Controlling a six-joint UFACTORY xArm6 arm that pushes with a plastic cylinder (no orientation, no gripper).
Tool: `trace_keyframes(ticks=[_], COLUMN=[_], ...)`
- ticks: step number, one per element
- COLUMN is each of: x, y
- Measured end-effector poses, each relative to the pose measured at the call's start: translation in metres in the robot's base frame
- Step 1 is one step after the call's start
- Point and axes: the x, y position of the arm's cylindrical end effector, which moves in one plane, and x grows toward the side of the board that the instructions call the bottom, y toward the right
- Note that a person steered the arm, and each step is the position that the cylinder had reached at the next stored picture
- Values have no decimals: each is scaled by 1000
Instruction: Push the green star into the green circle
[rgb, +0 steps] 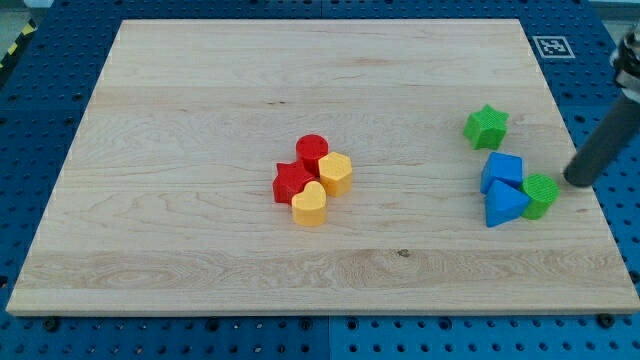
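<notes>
The wooden surface (200, 120) fills most of the view, pale, smooth and flat, so I expect blocks to slide on it with little drag.

My rod comes in from the view's right edge, and my tip (577, 181) sits on the board near that edge, just right of the green circle (541, 194) and apart from it. There are no fingers on this rig, so there is nothing to open or close; contact is by pushing only.

At mid-board a cluster of four touches together: red star (289, 183), red cylinder (312, 151), yellow hexagon (336, 172), yellow heart (310, 204). It lies well apart from the job.

At the view's right, two blue blocks (502, 187) sit pressed together, the lower one touching the green circle's left side.

The green star (486, 126) stands alone above the blue pair, near but clear of them.

Handling judgement: the star looks small, rigid and light. Its points will likely make it spin if pushed off-centre. I would place the tip on its upper-left side, pushing through the centre towards the lower right. The upper blue block partly blocks that line.
</notes>
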Motion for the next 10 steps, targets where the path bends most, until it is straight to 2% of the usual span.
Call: trace_keyframes(ticks=[2,4,6,8,10], x=[-79,-88,-92,-108,-91], y=[-42,-63,-149,-152,-124])
